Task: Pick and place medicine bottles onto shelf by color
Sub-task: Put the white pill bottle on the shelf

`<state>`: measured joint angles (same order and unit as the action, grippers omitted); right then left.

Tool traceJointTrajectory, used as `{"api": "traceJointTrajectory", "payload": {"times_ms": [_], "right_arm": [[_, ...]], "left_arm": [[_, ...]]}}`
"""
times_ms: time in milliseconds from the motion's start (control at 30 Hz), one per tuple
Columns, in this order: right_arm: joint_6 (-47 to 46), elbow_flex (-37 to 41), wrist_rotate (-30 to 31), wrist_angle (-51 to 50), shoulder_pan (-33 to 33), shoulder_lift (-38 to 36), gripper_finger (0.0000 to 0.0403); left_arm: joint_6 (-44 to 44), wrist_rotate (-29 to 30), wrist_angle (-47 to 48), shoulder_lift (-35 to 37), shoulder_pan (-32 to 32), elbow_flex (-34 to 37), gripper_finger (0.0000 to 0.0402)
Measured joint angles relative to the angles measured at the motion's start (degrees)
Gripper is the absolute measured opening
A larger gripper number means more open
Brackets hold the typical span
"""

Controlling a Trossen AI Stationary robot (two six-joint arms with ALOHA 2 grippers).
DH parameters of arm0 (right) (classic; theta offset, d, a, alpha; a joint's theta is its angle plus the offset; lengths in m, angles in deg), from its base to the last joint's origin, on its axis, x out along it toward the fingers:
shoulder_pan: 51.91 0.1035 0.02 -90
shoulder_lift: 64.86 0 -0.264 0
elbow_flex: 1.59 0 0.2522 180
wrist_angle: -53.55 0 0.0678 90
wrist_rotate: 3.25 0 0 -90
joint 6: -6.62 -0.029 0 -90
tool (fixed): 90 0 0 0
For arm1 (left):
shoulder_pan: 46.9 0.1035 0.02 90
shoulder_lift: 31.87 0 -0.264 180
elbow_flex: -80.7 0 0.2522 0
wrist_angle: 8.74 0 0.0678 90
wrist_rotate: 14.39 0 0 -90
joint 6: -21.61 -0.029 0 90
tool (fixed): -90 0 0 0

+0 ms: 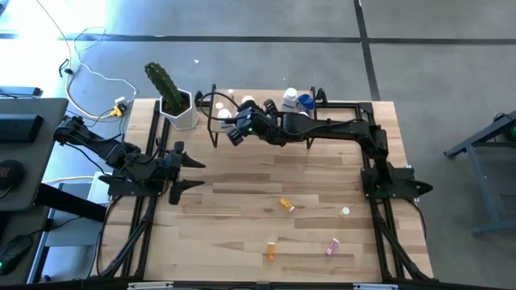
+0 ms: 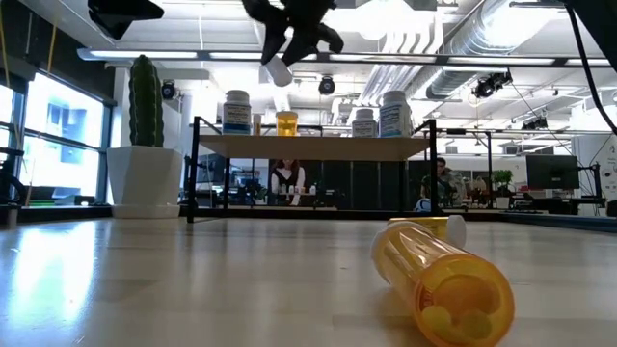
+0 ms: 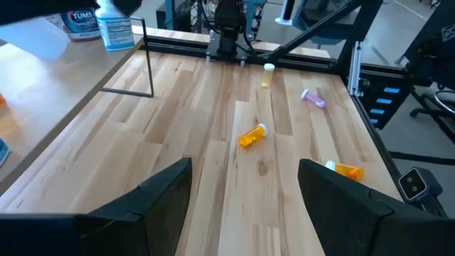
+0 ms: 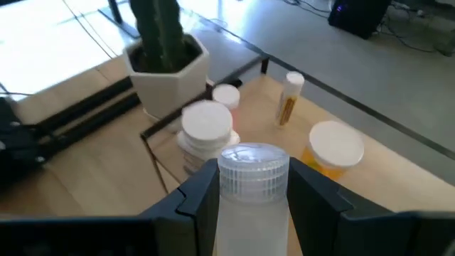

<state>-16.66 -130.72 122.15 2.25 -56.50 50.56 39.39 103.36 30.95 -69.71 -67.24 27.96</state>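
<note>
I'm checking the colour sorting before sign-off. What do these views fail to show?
- Shelf, high view: the right arm hides most of the board.
- Bottle in the right end effector, right wrist view: contents unseen.
- Bottle labels, low view: too small to read.

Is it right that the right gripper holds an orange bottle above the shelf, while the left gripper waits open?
Not quite: the bottle in the right gripper is white, as the right wrist view shows. It is above the shelf, and the left gripper waits open.
</note>
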Motion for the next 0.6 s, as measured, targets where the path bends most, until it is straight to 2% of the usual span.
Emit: {"api": "traceJointTrajectory", "payload": {"times_ms": [200,333,600], "right_arm": [[5.77,0.00,-1.15,0.44,-0.07,-5.95,0.0129],[13.40,0.00,-2.13,0.89,-1.65,-10.45,0.0129],[21.45,-0.02,-13.40,-6.34,-8.27,-19.68,0.0129]], "left_arm": [[0.01,4.55,-0.03,-0.02,0.01,0.00,0.0248],[0.02,10.51,-0.62,-0.02,0.08,0.00,0.0248],[0.58,23.47,-4.13,-0.02,0.09,0.00,0.0248]]}}
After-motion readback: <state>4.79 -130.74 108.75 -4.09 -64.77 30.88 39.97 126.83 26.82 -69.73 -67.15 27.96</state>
